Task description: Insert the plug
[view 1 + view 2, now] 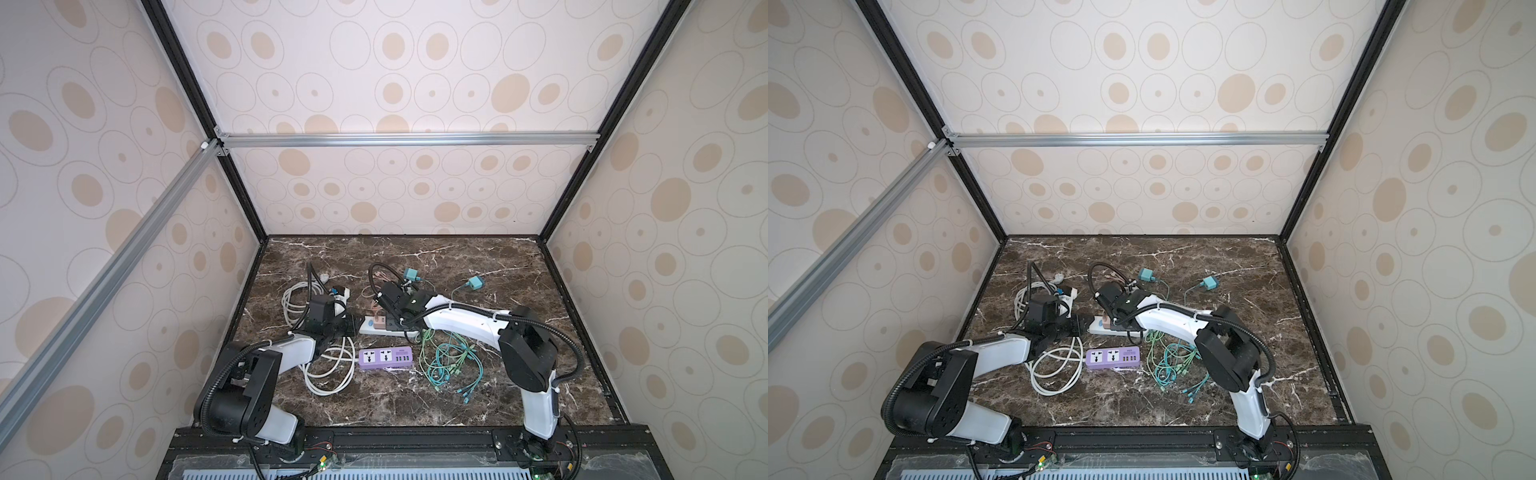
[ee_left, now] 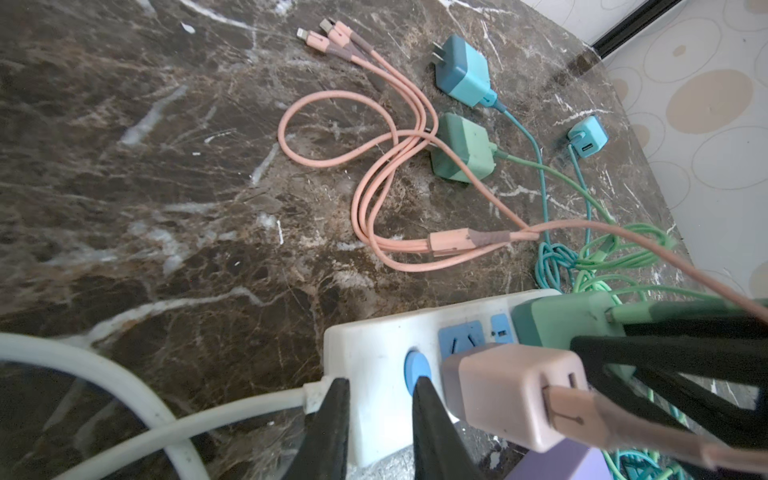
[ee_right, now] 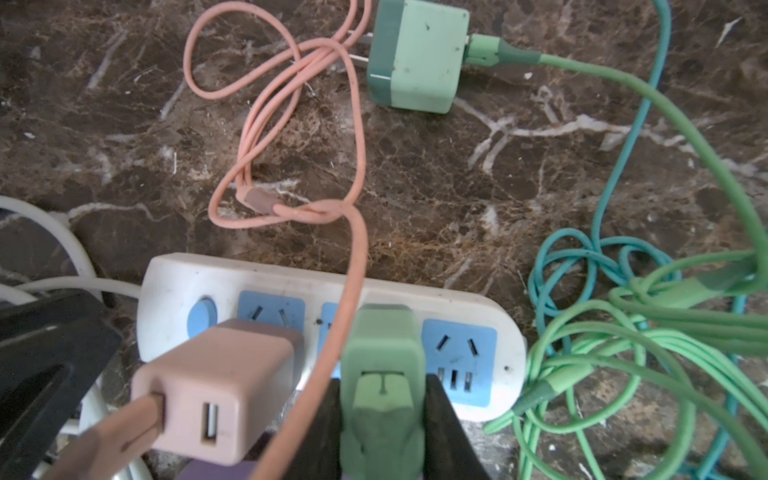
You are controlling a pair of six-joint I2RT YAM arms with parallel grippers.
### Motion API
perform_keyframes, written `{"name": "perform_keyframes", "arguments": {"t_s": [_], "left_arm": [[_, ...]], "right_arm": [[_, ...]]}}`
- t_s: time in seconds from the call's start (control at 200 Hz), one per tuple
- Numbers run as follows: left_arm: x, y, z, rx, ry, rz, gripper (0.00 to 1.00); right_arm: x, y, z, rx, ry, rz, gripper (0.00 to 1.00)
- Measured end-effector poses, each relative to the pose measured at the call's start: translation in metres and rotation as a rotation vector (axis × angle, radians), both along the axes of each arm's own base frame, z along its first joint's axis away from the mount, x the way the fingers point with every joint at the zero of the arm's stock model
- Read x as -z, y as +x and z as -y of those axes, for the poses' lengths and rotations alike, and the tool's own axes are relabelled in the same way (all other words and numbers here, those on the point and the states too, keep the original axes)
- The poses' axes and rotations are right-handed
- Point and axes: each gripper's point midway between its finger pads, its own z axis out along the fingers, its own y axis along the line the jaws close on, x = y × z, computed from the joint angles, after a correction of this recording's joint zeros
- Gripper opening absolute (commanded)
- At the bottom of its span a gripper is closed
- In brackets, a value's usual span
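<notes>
Right wrist view: showed the right gripper [image 3: 382, 419] closed on the green plug [image 3: 382, 353], one black finger [image 3: 449, 436] on each flank, both cut off by the frame edge. Stood upright on the middle socket of the white power strip [image 3: 457, 305], long axis square to the strip's face, cable end up toward the camera, prongs down and hidden under its own body. Could not tell how deep. Crossed just to its left by the pink cable [image 3: 355, 257], with the pink plug [image 3: 216, 386] seated further left.

Left wrist view: showed the left gripper [image 2: 378, 415] open and empty in front of the strip's switch end, finger bases out of frame. Caught the green plug [image 2: 569, 320] beyond the pink plug, partly covered by the right gripper's fingers.

Both top views: placed the strip near the middle of the marble table [image 1: 478, 249], long axis left to right, the purple strip [image 1: 385, 358] just nearer. Hid the green plug under the right gripper's wrist. Left both grippers' jaws too small to read.
</notes>
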Motion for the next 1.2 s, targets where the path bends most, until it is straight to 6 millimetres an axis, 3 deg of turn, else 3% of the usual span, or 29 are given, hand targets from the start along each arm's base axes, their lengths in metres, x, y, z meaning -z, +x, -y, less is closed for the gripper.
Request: {"name": "perform_keyframes", "arguments": {"t_s": [0.06,0.195,0.395,0.665,1.015,1.2], "left_arm": [[-0.002,-0.001,-0.001,-0.006,0.003,0.001,0.27],[-0.005,-0.003,-0.004,-0.018,0.014,-0.005,0.28],[-0.009,-0.004,-0.009,-0.037,0.033,-0.014,0.29],[-0.021,-0.004,-0.016,-0.066,0.056,-0.003,0.31],[-0.039,-0.01,-0.025,-0.098,0.078,0.027,0.38],[-0.06,-0.014,-0.027,-0.107,0.061,0.073,0.47]], "right_arm": [[-0.001,0.0,-0.001,-0.021,0.009,-0.001,0.32],[0.003,-0.008,-0.009,-0.085,0.037,-0.032,0.46],[0.007,-0.024,-0.012,-0.156,0.061,-0.077,0.51],[-0.018,-0.048,-0.01,-0.247,0.153,-0.084,0.53],[-0.047,-0.081,0.034,-0.304,0.179,-0.016,0.49],[-0.041,-0.08,0.066,-0.256,0.152,0.008,0.44]]}}
